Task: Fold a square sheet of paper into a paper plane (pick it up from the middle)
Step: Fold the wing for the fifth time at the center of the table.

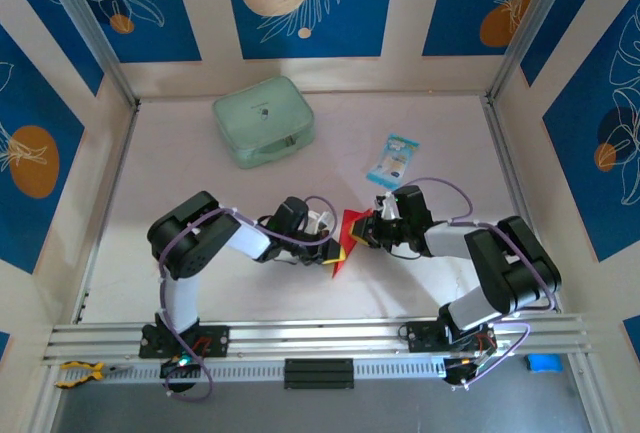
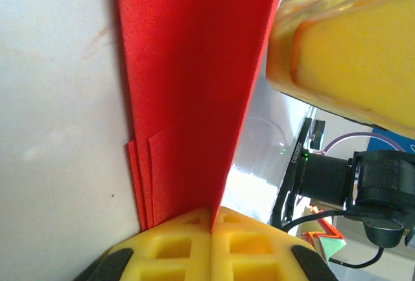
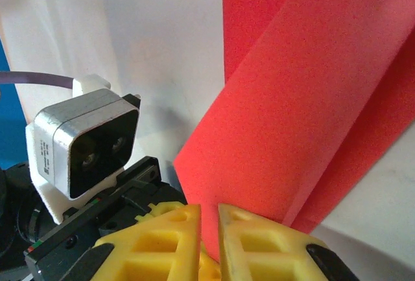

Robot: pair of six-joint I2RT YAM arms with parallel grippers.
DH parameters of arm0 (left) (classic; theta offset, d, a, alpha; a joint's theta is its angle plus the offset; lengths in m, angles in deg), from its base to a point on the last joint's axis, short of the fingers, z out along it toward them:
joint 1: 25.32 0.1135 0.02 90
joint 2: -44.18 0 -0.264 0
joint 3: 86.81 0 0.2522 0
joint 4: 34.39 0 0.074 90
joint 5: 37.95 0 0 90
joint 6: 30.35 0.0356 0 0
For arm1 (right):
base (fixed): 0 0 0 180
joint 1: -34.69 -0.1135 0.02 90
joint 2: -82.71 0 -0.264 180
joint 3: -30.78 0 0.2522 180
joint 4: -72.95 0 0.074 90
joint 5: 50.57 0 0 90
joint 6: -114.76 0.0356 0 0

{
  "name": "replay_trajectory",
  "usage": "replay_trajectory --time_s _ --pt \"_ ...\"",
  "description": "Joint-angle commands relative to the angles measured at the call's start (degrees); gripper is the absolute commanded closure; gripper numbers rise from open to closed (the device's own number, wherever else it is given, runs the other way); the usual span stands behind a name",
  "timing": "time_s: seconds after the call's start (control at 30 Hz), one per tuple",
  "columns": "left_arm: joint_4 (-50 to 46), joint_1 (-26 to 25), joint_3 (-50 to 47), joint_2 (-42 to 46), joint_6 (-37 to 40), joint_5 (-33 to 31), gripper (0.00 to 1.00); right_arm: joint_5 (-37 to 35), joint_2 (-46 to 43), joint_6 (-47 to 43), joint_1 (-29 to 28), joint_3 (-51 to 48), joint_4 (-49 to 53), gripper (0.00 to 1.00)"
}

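The small blue-white packet (image 1: 392, 160) carries print, but it is too small to read. So is the dark lettering on the side of the left arm's silver camera housing (image 3: 81, 148), seen from the right wrist.

In the top view the square sheet of paper (image 1: 352, 228) sits just below the middle of the pale table (image 1: 200, 183), lifted between the two arms. From it, the packet lies at about 1 o'clock. The pale green zip pouch (image 1: 263, 120), soft and round-cornered, lies at about 11 o'clock, well apart.

The left gripper (image 1: 337, 253) is closed on the sheet from 9 o'clock. In its wrist view the matte red paper (image 2: 194, 86), folded into several stacked layers, runs down into the seam between the yellow waffle-patterned fingers (image 2: 175, 248). A yellow finger of the right gripper (image 2: 343, 47) crowds the upper right corner of that view.

The right gripper (image 1: 368, 231) comes in from 3 o'clock. Its fingers (image 3: 259, 248) stand a narrow slit apart, open around a creased red flap (image 3: 305, 112).
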Motion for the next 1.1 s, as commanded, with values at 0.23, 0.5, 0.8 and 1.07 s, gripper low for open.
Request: replay_trajectory --time_s 0.23,0.5,0.8,1.07 --pt "3.1 1.1 -1.4 -1.4 -2.9 0.6 1.0 2.1 3.3 -2.3 0.8 2.5 -0.4 0.85" --pt "0.4 1.3 -0.5 -1.8 -2.5 0.8 1.0 3.5 3.4 -3.6 0.1 3.7 0.8 0.85" --pt "-1.6 1.5 0.1 -1.9 -2.4 0.6 1.0 2.9 5.9 -3.6 -0.3 4.1 0.6 0.86" --pt "-3.4 1.7 0.2 -1.7 -1.7 0.4 1.0 1.1 7.2 -3.7 -0.3 4.2 1.2 0.86"
